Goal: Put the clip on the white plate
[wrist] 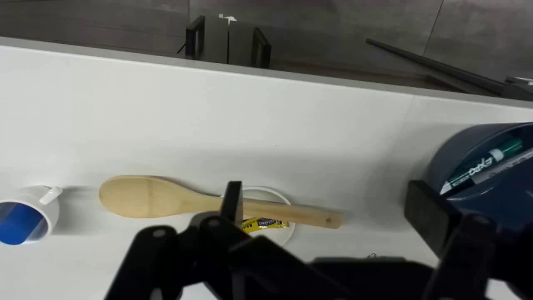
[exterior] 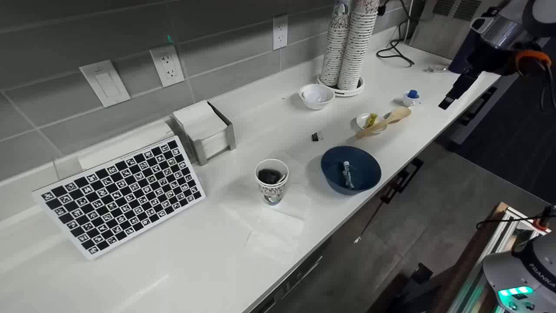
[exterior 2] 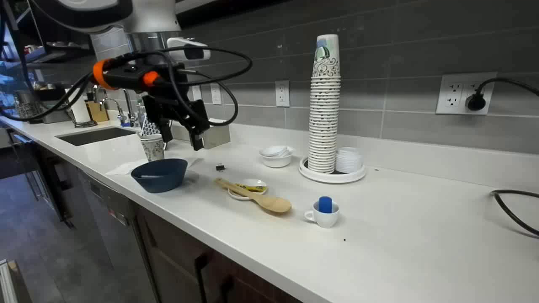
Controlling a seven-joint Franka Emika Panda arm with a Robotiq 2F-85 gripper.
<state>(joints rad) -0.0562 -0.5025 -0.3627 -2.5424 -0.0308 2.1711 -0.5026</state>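
In both exterior views, looks rather dim along the gray tile wall (exterior: pixel 234 39) but brighter on the white countertop (exterior: pixel 208 269), with a faint streak of glare (exterior: pixel 145 289) low in an exterior view. Glows green there at the indicator lights (exterior: pixel 515 291). Leans toward blue on the gray floor (exterior 2: pixel 38 227). In the wrist view, shows soft shadow beside the white handled cup (wrist: pixel 51 210) and the dark blue bowl (wrist: pixel 454 154). Looks nearly black and out of focus at the gripper (wrist: pixel 324 193), yet quite sharp on the wooden spoon (wrist: pixel 183 202).
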